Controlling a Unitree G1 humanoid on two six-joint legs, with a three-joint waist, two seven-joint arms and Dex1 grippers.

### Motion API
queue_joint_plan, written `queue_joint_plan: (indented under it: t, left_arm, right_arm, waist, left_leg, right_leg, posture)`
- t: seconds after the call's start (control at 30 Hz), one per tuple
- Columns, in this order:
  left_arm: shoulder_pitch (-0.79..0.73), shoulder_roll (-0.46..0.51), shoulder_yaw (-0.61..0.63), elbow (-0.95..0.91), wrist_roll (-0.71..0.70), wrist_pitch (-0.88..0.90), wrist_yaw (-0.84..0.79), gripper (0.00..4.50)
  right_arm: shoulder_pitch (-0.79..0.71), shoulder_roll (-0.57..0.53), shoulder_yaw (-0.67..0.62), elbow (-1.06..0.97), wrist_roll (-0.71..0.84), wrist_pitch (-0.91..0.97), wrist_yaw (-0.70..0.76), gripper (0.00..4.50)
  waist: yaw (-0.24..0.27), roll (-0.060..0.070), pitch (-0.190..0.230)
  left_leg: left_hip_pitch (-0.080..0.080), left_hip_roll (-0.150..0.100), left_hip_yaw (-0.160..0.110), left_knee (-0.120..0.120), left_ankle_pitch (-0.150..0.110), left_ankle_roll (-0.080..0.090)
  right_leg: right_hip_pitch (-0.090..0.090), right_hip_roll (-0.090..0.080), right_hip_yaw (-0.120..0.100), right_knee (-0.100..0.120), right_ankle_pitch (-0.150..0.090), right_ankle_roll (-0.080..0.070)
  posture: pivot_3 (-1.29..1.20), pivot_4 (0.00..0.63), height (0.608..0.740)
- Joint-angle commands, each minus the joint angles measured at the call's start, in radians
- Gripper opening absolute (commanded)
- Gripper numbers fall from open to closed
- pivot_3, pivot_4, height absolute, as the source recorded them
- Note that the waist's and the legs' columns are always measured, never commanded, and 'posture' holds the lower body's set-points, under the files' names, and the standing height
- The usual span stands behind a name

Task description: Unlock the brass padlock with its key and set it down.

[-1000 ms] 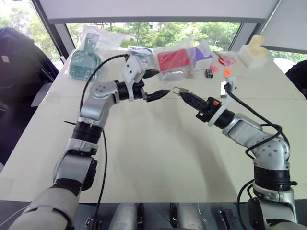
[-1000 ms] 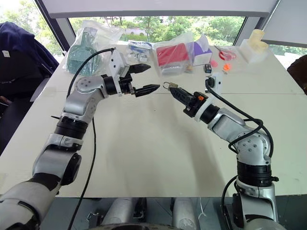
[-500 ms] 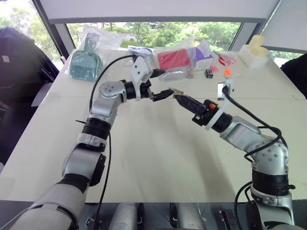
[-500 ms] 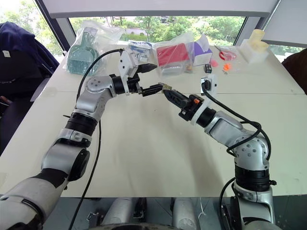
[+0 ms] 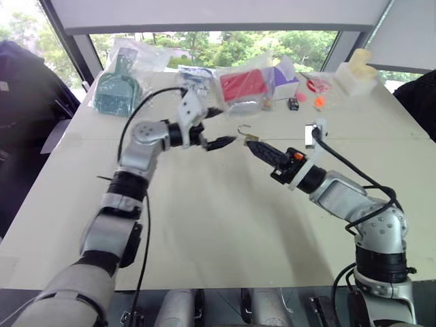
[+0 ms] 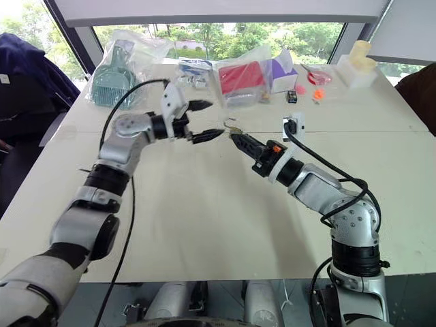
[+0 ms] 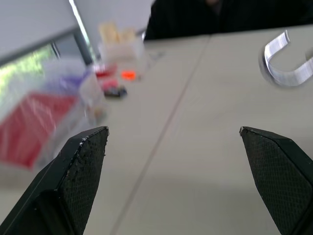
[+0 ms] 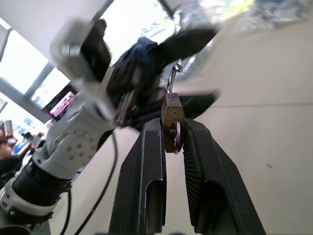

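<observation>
The brass padlock [image 8: 172, 115] is pinched upright between my right gripper's fingers [image 8: 146, 166], its thin silvery shackle [image 8: 170, 78] rising as a hook above the body. My right gripper [image 5: 253, 144] holds it above the table's middle, pointing at my left gripper. A thin silvery piece lies against the padlock's lower body; I cannot tell whether it is the key. My left gripper [image 6: 206, 121] hovers open and empty a short gap from the padlock [image 6: 233, 129], level with it, its fingers [image 7: 83, 161] spread wide.
Along the pale table's [image 5: 204, 225] far edge lie a bagged green brush [image 5: 117, 88], a bagged red box [image 5: 244, 85], a purple box [image 5: 286, 76], a small black block [image 5: 293, 103], orange bits [image 5: 319, 102] and a white block [image 5: 354, 71]. A person in dark clothes [image 5: 421, 102] sits at the far right.
Half a second ago my left gripper's tip was almost at the padlock; it has since dropped slightly and drawn back to the left, still open. My right gripper keeps its hold and barely moved.
</observation>
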Motion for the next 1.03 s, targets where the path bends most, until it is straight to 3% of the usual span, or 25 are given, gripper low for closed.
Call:
queue_joint_plan:
  t: [0.03,0.2,0.43,0.6,0.73,0.87,0.97,1.03]
  left_arm:
    - [0.099,0.064,0.01,-0.23,-0.089,0.208,-0.082,4.47]
    - [0.265,0.148,0.034,-0.6,-0.259,0.562,-0.09,4.47]
    - [0.384,0.181,0.048,-0.832,-0.334,0.743,0.022,4.47]
    - [0.401,0.178,0.048,-0.856,-0.331,0.743,0.069,4.5]
    - [0.405,0.189,0.046,-0.847,-0.324,0.729,0.074,4.5]
    - [0.415,0.213,0.052,-0.842,-0.319,0.715,0.069,4.5]
    - [0.431,0.233,0.067,-0.836,-0.321,0.714,0.077,4.5]
    - [0.444,0.24,0.075,-0.835,-0.318,0.713,0.086,4.5]
  right_arm:
    - [0.012,-0.051,-0.022,0.071,0.082,0.086,-0.03,0.07]
    - [-0.024,-0.097,0.005,0.228,0.107,0.206,0.0,0.07]
    - [-0.123,-0.138,0.067,0.417,-0.036,0.311,0.115,0.07]
    - [-0.153,-0.183,0.12,0.437,-0.183,0.336,0.216,2.46]
    - [-0.131,-0.289,0.193,0.363,-0.347,0.303,0.319,4.42]
    - [-0.073,-0.467,0.199,0.245,-0.496,0.216,0.404,4.42]
    - [0.078,-0.616,0.074,0.075,-0.54,0.118,0.523,4.42]
    - [0.183,-0.63,-0.038,-0.028,-0.528,0.058,0.581,4.42]
  waist:
    - [-0.007,0.0,0.0]
    - [-0.013,0.0,0.0]
    - [-0.011,0.0,0.0]
    - [-0.01,0.0,0.0]
    - [-0.008,0.0,0.0]
    - [0.012,0.0,0.0]
    - [0.02,0.0,0.0]
    - [0.015,0.0,0.0]
  left_leg:
    - [0.0,0.0,0.0,0.0,0.0,0.0]
    - [-0.002,0.0,-0.001,0.0,0.0,-0.001]
    - [-0.001,0.0,-0.001,0.0,0.001,-0.002]
    - [-0.001,-0.001,-0.001,0.0,0.001,-0.002]
    - [-0.001,-0.001,-0.001,0.0,0.001,-0.002]
    - [-0.001,-0.002,-0.001,0.001,0.001,-0.002]
    - [-0.002,-0.002,-0.001,0.001,0.0,-0.001]
    - [-0.002,-0.002,-0.001,0.0,0.0,-0.001]
  right_leg:
    - [0.0,0.0,0.0,0.0,0.0,0.0]
    - [-0.001,-0.002,0.0,-0.001,0.0,-0.001]
    - [-0.001,-0.004,0.001,0.0,-0.002,-0.004]
    - [0.0,-0.001,0.001,-0.001,-0.002,-0.004]
    - [0.0,-0.001,0.0,-0.001,-0.002,-0.004]
    - [0.0,-0.001,0.0,-0.002,-0.002,-0.004]
    - [0.0,-0.002,0.0,-0.003,-0.002,-0.005]
    - [-0.001,-0.002,0.0,-0.003,-0.003,-0.004]
  posture:
    - [0.0,0.15,0.74]
    - [0.0,0.15,0.74]
    - [0.0,0.15,0.74]
    - [0.0,0.15,0.74]
    - [0.0,0.15,0.74]
    - [0.0,0.15,0.74]
    - [0.0,0.15,0.74]
    - [0.0,0.15,0.74]
